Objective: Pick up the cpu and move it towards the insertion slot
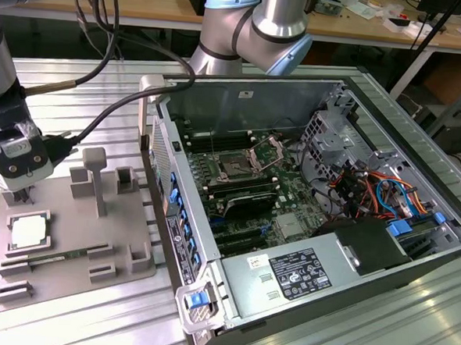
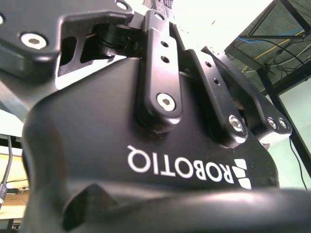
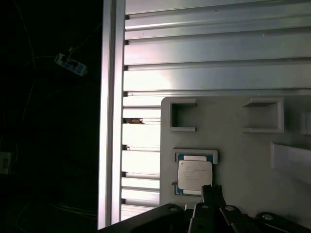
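Exterior view — pincer point(image 1: 19, 197) near cpu point(image 1: 30, 231) on fixture point(image 1: 75, 214).

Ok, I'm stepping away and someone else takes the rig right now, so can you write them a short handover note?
Gripper: low over the grey fixture plate, close beside the cpu; no grasp on it that I can see.
The cpu lies flat in its nest on that plate, not lifted.
Insertion slot: on the board inside the open computer case, retention frame hinged up.
Done: gripper is at the cpu.
Left: the pick-up and the carry towards the slot.
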{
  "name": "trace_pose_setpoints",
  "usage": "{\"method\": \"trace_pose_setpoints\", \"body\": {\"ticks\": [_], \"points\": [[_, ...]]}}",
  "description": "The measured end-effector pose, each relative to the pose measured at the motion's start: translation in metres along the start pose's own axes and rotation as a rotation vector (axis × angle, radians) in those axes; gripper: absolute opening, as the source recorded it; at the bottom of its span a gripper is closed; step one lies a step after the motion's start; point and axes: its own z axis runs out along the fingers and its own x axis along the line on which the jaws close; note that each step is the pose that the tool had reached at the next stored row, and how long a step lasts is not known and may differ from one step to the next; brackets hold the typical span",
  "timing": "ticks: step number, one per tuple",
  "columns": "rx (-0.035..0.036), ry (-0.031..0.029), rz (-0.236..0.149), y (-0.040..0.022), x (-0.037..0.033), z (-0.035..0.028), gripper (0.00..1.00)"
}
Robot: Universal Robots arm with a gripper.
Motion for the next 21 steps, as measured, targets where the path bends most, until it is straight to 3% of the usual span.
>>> {"method": "trace_pose_setpoints", "body": {"ticks": [21], "points": [[0.0000, 0.0000, 0.000, -0.0003, 0.0004, 0.0048, 0.11]]}}
